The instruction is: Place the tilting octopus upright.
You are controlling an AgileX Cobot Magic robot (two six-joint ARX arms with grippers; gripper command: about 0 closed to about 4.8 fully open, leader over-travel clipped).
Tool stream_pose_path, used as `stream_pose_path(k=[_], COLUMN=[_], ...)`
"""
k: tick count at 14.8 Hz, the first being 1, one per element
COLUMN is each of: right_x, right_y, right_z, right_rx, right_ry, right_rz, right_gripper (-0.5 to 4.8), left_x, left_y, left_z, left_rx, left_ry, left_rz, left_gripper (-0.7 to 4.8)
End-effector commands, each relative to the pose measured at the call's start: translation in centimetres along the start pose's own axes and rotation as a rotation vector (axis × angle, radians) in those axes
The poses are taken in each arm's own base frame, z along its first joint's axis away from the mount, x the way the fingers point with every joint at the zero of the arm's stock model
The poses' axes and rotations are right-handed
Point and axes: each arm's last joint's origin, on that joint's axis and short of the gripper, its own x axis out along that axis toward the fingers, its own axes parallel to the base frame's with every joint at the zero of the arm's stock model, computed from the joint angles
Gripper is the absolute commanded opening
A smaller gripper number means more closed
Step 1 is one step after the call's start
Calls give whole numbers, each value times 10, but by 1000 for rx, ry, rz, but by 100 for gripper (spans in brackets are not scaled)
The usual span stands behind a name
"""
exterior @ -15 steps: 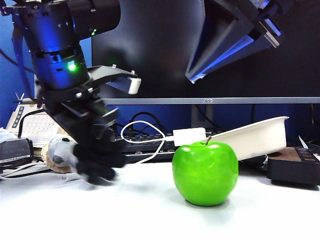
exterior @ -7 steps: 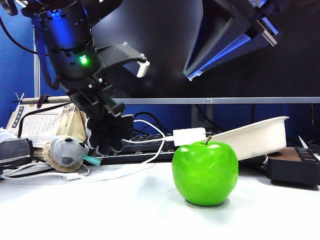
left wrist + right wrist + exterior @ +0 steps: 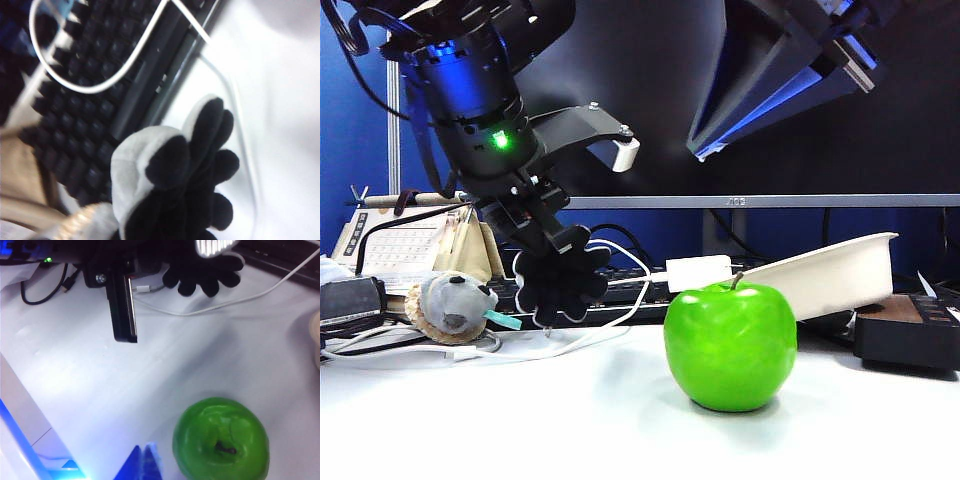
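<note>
Left gripper (image 3: 548,258) clamped on the octopus (image 3: 563,284), held off the table left of the apple (image 3: 730,346), black undersides facing out. Plush — likely light, squashy, not fragile; grip the domed head. Right gripper (image 3: 705,150) high, a little right of centre, fingers together, empty.
</note>
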Motion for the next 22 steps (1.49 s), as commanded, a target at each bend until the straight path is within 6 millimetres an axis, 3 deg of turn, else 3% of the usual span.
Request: stream_pose_path(k=[1,6,15,18,20,22], right_x=[-2,-2,-2,-2,-2,-2], right_y=[1,1,0,0,0,0], right_z=[3,3,6,6,6,6], right_rx=[-4,-4,-7,-6,-7,-7], right_ry=[-26,-26,-52,-52,-54,-54], right_rz=[3,2,-18,-17,-17,-17], right_gripper=[-1,-1,-1,-1,-1,-1], left_x=[3,15,-3,-2,2,6], left_y=[-1,-13,-48,-41,-30,-19], left_z=[1,-8,6,4,3,3], left_rx=[13,27,52,94,207,212], left_ry=[-7,81,25,80,121,120], left_rz=[3,-52,-163,-17,115,173], left_gripper=[-6,-6,-6,-6,-6,-6])
